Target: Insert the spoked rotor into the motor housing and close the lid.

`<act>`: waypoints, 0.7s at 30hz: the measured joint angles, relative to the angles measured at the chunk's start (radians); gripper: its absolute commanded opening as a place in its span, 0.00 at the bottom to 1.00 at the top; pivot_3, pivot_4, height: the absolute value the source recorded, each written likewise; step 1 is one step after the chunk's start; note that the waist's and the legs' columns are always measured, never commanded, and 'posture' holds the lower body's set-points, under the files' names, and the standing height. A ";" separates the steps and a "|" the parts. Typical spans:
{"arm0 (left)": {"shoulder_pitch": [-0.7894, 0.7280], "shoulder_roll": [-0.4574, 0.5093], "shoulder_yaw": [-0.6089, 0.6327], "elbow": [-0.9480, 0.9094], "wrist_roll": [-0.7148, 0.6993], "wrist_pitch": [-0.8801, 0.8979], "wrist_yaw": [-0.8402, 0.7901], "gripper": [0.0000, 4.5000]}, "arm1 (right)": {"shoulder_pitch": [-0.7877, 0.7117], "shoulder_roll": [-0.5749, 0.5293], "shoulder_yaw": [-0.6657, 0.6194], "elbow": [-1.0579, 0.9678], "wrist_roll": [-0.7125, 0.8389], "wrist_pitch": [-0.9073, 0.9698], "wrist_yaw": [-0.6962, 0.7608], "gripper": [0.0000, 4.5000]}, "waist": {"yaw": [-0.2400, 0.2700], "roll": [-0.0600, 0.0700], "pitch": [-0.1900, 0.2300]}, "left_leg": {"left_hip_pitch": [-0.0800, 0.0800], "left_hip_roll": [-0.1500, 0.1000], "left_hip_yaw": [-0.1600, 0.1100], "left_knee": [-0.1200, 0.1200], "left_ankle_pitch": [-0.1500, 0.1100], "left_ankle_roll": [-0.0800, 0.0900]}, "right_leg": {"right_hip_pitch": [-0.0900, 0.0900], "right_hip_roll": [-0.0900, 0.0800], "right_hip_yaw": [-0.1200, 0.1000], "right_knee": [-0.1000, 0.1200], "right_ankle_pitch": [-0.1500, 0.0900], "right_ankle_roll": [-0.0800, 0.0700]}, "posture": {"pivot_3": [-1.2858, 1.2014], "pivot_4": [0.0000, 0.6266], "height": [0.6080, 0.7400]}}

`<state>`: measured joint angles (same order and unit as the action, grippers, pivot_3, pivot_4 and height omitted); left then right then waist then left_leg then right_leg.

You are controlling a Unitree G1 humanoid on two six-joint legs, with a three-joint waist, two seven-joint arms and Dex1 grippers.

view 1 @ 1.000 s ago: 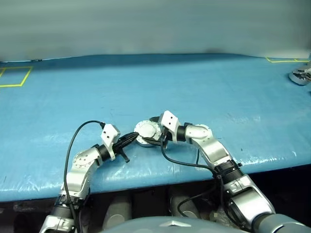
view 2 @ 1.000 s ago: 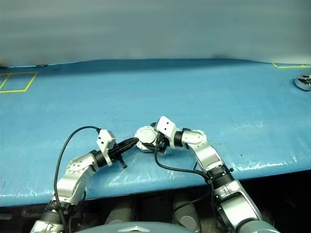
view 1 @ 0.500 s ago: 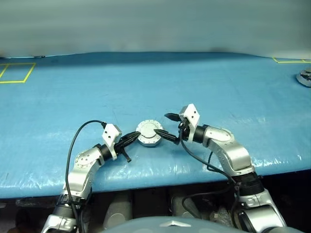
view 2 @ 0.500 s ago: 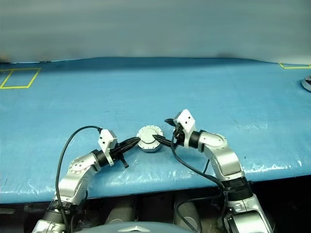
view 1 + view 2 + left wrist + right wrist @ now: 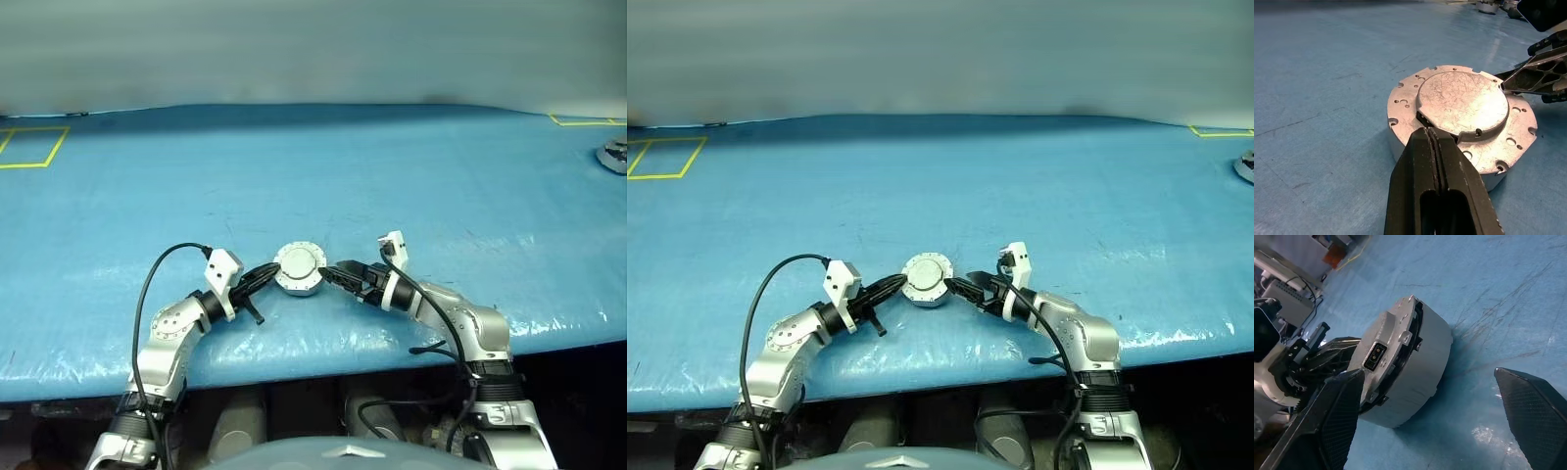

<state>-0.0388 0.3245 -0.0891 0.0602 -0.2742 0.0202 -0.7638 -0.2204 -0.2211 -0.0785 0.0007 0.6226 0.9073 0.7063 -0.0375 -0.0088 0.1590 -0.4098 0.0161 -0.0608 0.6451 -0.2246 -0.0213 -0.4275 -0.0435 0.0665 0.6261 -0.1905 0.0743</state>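
The motor housing [image 5: 298, 285] stands on the blue table near its front edge, a short round silver drum. The lid [image 5: 1462, 103], a silver disc with holes around its rim and a raised middle, lies on top of it. The spoked rotor is hidden. My left gripper [image 5: 265, 277] is shut, and its tips rest at the lid's near rim in the left wrist view. My right gripper [image 5: 335, 276] is open beside the housing's right side, holding nothing. One of its fingers [image 5: 1530, 73] reaches close to the lid's far rim; I cannot tell whether it touches.
The blue table cover [image 5: 313, 176] stretches far behind the housing. A small metal object [image 5: 613, 157] sits at the far right edge. Yellow tape marks a square [image 5: 29, 147] at the far left. The table's front edge runs just below both grippers.
My right gripper has come off the housing's top, rolled over and drawn back to the right, down near the table. The left gripper and the housing kept still.
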 measured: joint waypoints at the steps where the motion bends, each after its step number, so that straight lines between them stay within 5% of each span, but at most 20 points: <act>1: 0.000 0.000 0.000 0.000 0.000 0.000 0.000 0.00 | 0.000 0.005 -0.004 0.002 0.016 0.015 -0.006 0.99 | 0.000 0.000 0.000 | 0.000 0.000 0.000 0.000 0.000 0.000 | 0.000 0.000 0.000 0.000 0.000 0.000 | 0.52 0.24 1.00; 4: 0.002 0.000 0.001 0.000 0.000 -0.001 0.000 0.00 | 0.000 0.027 -0.020 0.012 0.052 0.046 -0.017 0.99 | -0.001 0.000 0.000 | 0.000 0.000 0.000 0.000 0.000 0.000 | 0.000 0.000 0.000 0.000 0.000 0.000 | 0.52 0.24 1.00; 6: 0.002 0.001 0.001 0.000 0.000 -0.002 0.001 0.00 | 0.000 0.038 -0.025 0.015 0.066 0.060 -0.029 0.91 | -0.002 0.000 0.000 | 0.000 0.000 0.000 0.000 0.000 0.000 | 0.000 0.000 0.000 0.000 0.000 0.000 | 0.52 0.24 1.00; 13: 0.006 0.002 0.001 0.000 0.001 -0.007 0.004 0.00 | 0.008 0.067 -0.035 0.040 0.097 0.096 -0.052 0.43 | -0.003 0.000 0.000 | 0.000 0.000 0.000 0.000 0.000 0.000 | 0.000 0.000 0.000 0.000 0.000 0.000 | 0.52 0.24 1.00; 21: 0.007 0.014 0.004 0.000 0.019 -0.007 0.005 0.00 | 0.007 0.069 -0.035 0.042 0.129 0.097 -0.050 0.30 | -0.005 0.001 -0.001 | 0.001 0.000 0.000 0.001 0.000 0.000 | 0.001 0.000 0.000 0.001 0.000 0.000 | 0.52 0.24 1.00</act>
<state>-0.0320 0.3382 -0.0855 0.0601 -0.2554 0.0134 -0.7589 -0.2130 -0.1524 -0.1132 0.0429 0.7516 1.0046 0.6562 -0.0425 -0.0080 0.1584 -0.4086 0.0163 -0.0606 0.6462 -0.2245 -0.0211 -0.4263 -0.0433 0.0666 0.6269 -0.1904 0.0744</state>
